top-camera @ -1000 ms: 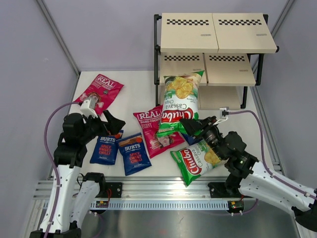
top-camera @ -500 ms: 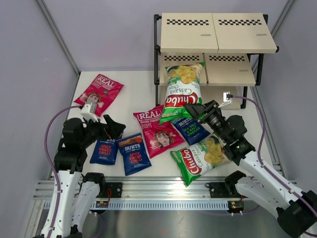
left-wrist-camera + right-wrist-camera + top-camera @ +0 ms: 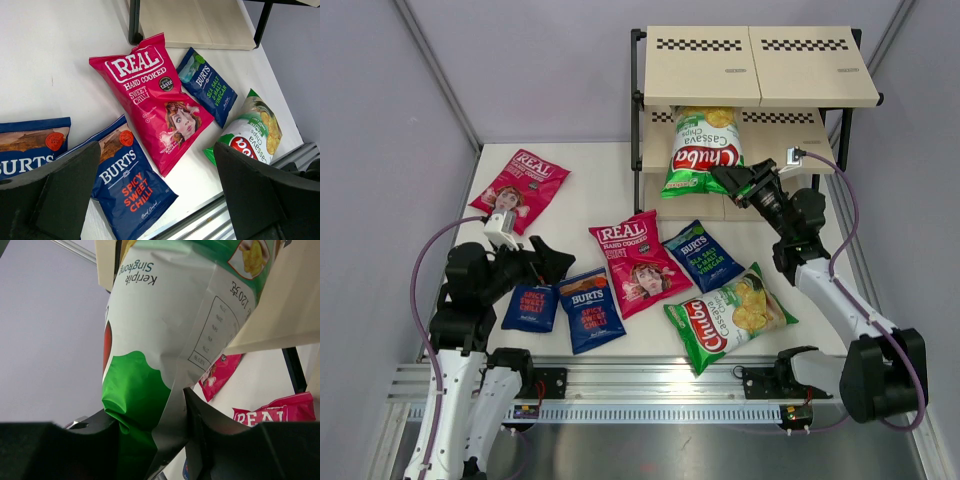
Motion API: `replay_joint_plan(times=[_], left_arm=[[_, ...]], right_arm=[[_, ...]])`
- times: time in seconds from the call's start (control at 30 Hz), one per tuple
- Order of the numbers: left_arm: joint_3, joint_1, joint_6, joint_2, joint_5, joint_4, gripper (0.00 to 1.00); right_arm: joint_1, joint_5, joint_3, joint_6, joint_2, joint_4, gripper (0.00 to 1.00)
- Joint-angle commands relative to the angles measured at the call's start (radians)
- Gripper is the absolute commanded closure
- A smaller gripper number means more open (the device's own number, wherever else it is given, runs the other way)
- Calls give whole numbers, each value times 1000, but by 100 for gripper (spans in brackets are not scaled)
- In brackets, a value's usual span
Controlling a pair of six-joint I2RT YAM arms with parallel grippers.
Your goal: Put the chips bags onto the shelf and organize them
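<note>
My right gripper [image 3: 733, 181] [image 3: 152, 437] is shut on the lower corner of a green-and-white Chuba chips bag [image 3: 701, 152] [image 3: 170, 335]. The bag hangs at the left half of the shelf [image 3: 790, 70], its top reaching under the top board, in front of the middle tier. A second Chuba bag [image 3: 728, 318] lies on the table near the front. My left gripper [image 3: 536, 262] [image 3: 157, 195] hovers open and empty over a blue BURTS bag [image 3: 533, 305] and its twin [image 3: 131, 185]. Two pink REAL bags [image 3: 523, 186] [image 3: 638, 262] and a third BURTS bag [image 3: 698, 255] lie flat.
The shelf's black posts [image 3: 638, 120] stand beside the held bag. Grey walls enclose the white table on both sides. A metal rail [image 3: 650, 385] runs along the near edge by the arm bases.
The right arm has carried the Chuba bag back and up to the shelf's middle tier. The left gripper has dropped slightly, still open.
</note>
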Motion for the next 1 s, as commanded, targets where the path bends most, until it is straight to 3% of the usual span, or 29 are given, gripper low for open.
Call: replay_joint_plan(times=[0.0, 0.6, 0.83, 0.97], left_arm=[[-5, -5, 18, -16, 30, 55, 1], [-21, -13, 13, -45, 42, 65, 1], [-24, -13, 13, -57, 30, 67, 1], [-25, -13, 12, -60, 33, 68, 1]], right_arm=[[-34, -119, 79, 74, 84, 180, 81], [-76, -141, 341, 41, 487, 222, 77], [-74, -126, 447, 26, 573, 174, 68], [-74, -80, 458, 3, 550, 75, 55]])
